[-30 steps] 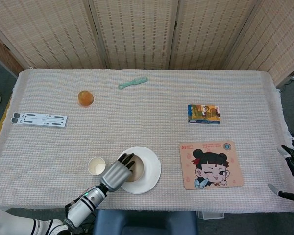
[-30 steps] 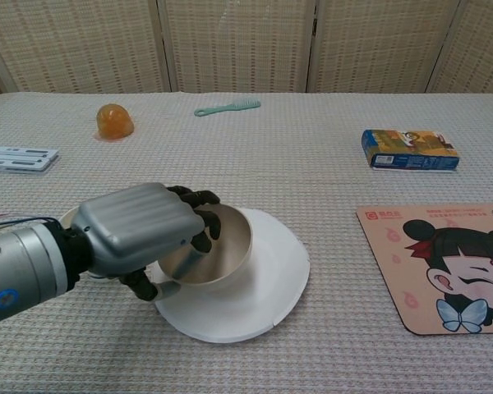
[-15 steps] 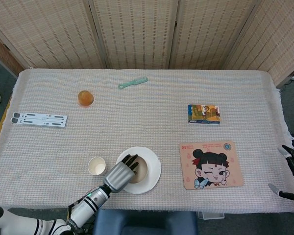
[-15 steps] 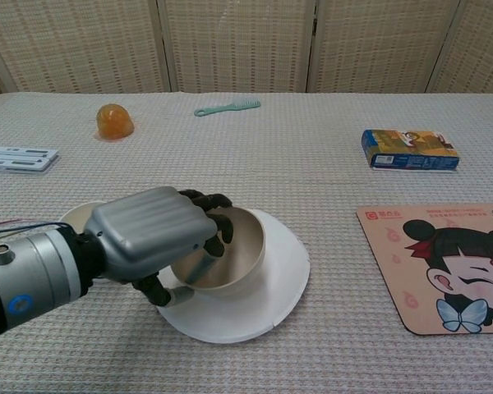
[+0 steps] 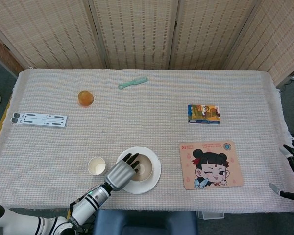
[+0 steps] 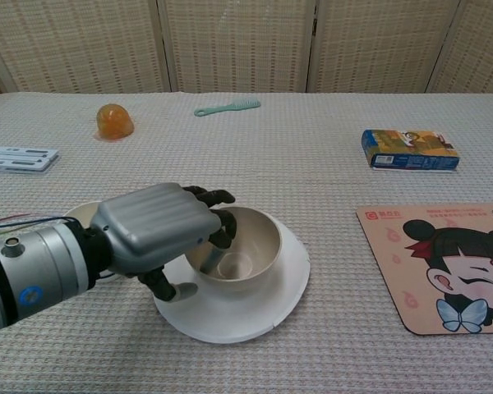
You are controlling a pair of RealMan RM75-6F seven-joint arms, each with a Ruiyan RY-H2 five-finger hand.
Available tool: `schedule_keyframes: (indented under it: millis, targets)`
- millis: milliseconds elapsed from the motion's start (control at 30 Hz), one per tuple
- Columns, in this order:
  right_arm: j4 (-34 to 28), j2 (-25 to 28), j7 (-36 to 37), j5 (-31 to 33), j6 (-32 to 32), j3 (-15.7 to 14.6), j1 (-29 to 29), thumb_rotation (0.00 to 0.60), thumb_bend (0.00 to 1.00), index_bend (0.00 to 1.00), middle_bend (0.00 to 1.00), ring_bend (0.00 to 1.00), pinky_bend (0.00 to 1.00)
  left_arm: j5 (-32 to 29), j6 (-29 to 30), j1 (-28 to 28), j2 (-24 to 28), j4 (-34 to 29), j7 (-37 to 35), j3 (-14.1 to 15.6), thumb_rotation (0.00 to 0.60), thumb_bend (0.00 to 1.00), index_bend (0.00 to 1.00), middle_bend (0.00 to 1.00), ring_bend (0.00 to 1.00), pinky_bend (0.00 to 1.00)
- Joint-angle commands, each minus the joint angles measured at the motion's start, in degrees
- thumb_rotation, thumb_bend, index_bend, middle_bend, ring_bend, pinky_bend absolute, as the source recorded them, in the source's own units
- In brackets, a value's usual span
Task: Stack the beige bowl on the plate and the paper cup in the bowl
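The beige bowl (image 5: 144, 168) (image 6: 248, 253) sits upright on the white plate (image 5: 155, 177) (image 6: 273, 305) near the table's front edge. My left hand (image 5: 121, 173) (image 6: 158, 229) reaches over the bowl's left side. Its fingers (image 6: 219, 222) curl over the rim and the thumb lies low outside the wall, but it has loosened its grip on the rim. The white paper cup (image 5: 96, 166) stands upright just left of the plate. In the chest view only the rim of the paper cup (image 6: 80, 211) peeks out behind the hand. My right hand (image 5: 293, 169) hangs at the table's right edge with fingers apart, holding nothing.
A cartoon mouse pad (image 5: 211, 164) lies right of the plate, with a small printed box (image 5: 204, 113) behind it. Farther back are a green comb (image 5: 133, 82), an orange object (image 5: 85, 98) and a white flat strip (image 5: 39, 119) at the left.
The bowl was tilted at the plate's left side; my left hand has carried it right and set it level in the plate's middle. The right hand stayed put.
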Motion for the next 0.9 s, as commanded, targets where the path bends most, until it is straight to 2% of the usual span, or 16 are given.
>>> schedule_keyframes:
  millis: [33,300,467,700,900]
  targets:
    - [-0.03,0.01,-0.06,0.08,-0.16,0.01,0.08,0.600,0.19,0.00,0.00,0.00,0.00,0.35,-0.26,-0.13,0.17,-0.09,-0.29,0.02,0.600,0.29,0.53,0.27,0.03,0.17]
    - [-0.22,0.06,-0.35,0.01,-0.13,-0.07,0.04,0.600,0.19,0.00,0.00,0.00,0.00,0.71,0.89,0.03,0.91,-2.09,1.07,-0.01,0.600,0.27,0.50,0.27,0.03,0.17]
    - [-0.19,0.01,-0.49,0.32,-0.19,0.03,0.05,0.600,0.19,0.00,0.00,0.00,0.00,0.40,2.34,0.28,2.72,-5.77,3.92,0.25,0.600,0.26,0.47,0.27,0.03,0.17]
    - [-0.43,-0.13,-1.13,0.60,-0.51,0.11,0.16,0.600,0.19,0.00,0.00,0.00,0.00,0.58,7.88,2.33,8.83,-14.33,8.83,1.14,0.600,0.26,0.45,0.27,0.03,0.17]
    - [-1.07,-0.27,-2.36,1.11,-1.11,0.19,0.35,0.600,0.19,0.00,0.00,0.00,0.00,1.24,11.98,4.25,15.70,-19.26,8.11,0.22,0.600,0.27,0.40,0.27,0.03,0.17]
